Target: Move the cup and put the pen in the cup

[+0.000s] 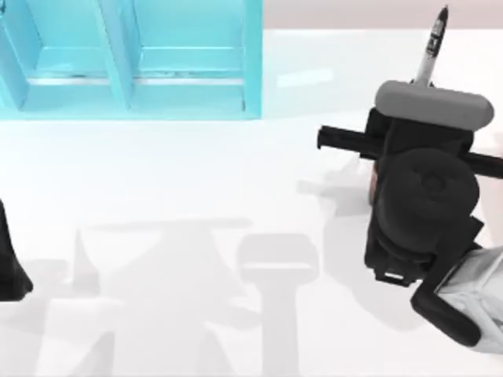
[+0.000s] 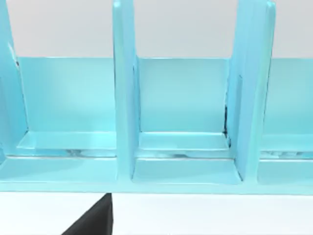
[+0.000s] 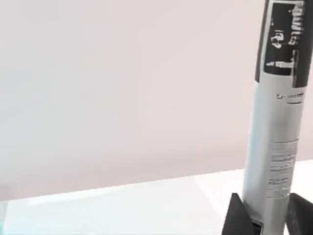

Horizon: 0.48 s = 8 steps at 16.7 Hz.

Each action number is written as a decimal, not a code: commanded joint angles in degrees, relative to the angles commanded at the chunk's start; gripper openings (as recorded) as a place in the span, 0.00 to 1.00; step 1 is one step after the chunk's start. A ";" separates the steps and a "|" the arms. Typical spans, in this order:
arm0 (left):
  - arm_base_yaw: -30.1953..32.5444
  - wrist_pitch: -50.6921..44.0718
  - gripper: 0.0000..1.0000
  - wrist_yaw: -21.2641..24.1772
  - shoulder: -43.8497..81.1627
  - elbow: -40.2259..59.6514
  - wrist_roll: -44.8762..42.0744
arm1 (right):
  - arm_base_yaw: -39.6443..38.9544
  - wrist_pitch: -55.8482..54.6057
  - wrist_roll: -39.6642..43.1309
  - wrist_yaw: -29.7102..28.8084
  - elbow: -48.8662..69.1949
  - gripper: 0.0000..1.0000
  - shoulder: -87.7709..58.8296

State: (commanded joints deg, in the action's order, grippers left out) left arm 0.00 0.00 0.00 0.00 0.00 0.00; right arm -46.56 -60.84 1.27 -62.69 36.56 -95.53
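Right wrist view: right hand [image 3: 264, 220] pinches the pen [image 3: 276, 127] upright, apparently ready to lower into the cup; left hand's state unclear

The right arm's bulk is covering the lower length of the pen [image 1: 431, 49] in the top view, and the pen's tip is running off the right wrist view's upper edge. The blue rack [image 1: 134, 59] is getting cropped at the top view's upper-left edges. The left arm [image 1: 11, 263] is sitting half out of frame at the left.
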 joint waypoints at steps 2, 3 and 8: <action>0.00 0.00 1.00 0.00 0.00 0.00 0.00 | 2.44 -1.23 -0.09 2.39 1.03 0.00 -2.38; 0.00 0.00 1.00 0.00 0.00 0.00 0.00 | 3.34 -1.70 -0.14 3.30 1.42 0.00 -3.26; 0.00 0.00 1.00 0.00 0.00 0.00 0.00 | 3.89 -1.98 -0.16 3.84 1.66 0.08 -3.79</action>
State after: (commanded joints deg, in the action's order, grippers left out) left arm 0.00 0.00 0.00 0.00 0.00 0.00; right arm -42.67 -62.81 1.12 -58.86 38.21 -99.32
